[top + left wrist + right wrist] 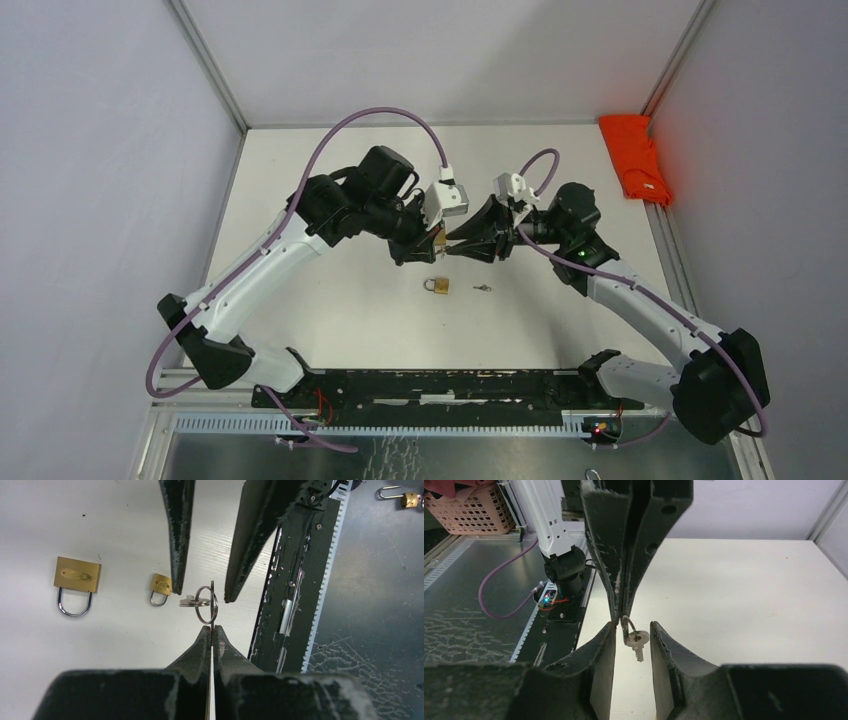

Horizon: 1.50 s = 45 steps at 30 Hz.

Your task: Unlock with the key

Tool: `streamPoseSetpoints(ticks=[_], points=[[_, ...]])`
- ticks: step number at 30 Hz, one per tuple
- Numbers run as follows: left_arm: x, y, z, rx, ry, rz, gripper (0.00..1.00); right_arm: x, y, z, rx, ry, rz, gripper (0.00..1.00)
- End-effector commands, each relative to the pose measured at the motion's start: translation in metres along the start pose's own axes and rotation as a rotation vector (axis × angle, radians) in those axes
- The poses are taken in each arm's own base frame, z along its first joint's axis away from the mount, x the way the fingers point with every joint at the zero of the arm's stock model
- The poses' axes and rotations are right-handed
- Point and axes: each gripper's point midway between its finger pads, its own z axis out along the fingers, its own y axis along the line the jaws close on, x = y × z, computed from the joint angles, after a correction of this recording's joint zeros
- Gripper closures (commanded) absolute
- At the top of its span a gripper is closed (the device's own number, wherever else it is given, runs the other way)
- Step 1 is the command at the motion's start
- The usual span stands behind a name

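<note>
Steel key ring (206,604) pinched by left end effector (212,629) while right end effector (633,626) gapes.

obstacle: left end effector (212,630) faces right end effector (202,596) tip-to-tip, key (638,640) hanging between | free: table (360,325) around padlock (438,286)

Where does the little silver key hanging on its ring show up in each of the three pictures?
Left wrist: key at centre, sideways, left of its ring.
Right wrist: the key hangs at lower centre.
Top external: too small to make out, where both arms' jaws meet.
Shared landmark: the left arm's jaws, shut on the ring.
</note>
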Motion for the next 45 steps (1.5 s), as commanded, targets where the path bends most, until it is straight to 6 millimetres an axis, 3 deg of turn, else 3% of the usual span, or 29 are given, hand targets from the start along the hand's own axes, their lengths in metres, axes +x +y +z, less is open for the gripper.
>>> streamPoseSetpoints(ticks=[1,15,26,31,33,35,36,45], points=[[-0.018,-0.010,-0.014,0.012,-0.084,0.029,0.98,-0.009,-0.002,0.007,-0.011,-0.007,-0.031,0.63],[-0.018,-0.011,-0.014,0.018,-0.091,0.037,0.98,-0.014,0.001,0.017,-0.033,-0.008,-0.042,0.67],[-0.021,-0.011,-0.019,0.002,-0.103,0.047,0.98,0.007,0.005,0.021,-0.067,0.071,-0.010,0.91],[-0.021,-0.011,-0.021,-0.004,-0.108,0.050,0.98,0.008,0.003,0.021,-0.058,0.077,-0.036,1.00],[-0.021,-0.011,-0.022,-0.006,-0.111,0.051,0.98,0.008,0.002,0.021,-0.050,0.081,-0.035,1.00],[-0.022,-0.011,-0.023,-0.007,-0.114,0.054,0.98,0.009,-0.001,0.021,-0.036,0.085,-0.031,0.87],[-0.022,-0.011,-0.023,-0.009,-0.116,0.053,0.98,0.009,-0.001,0.021,-0.033,0.087,-0.029,0.85],[-0.022,-0.013,-0.026,-0.011,-0.123,0.058,0.98,0.011,-0.003,0.019,-0.016,0.095,-0.038,0.83]])
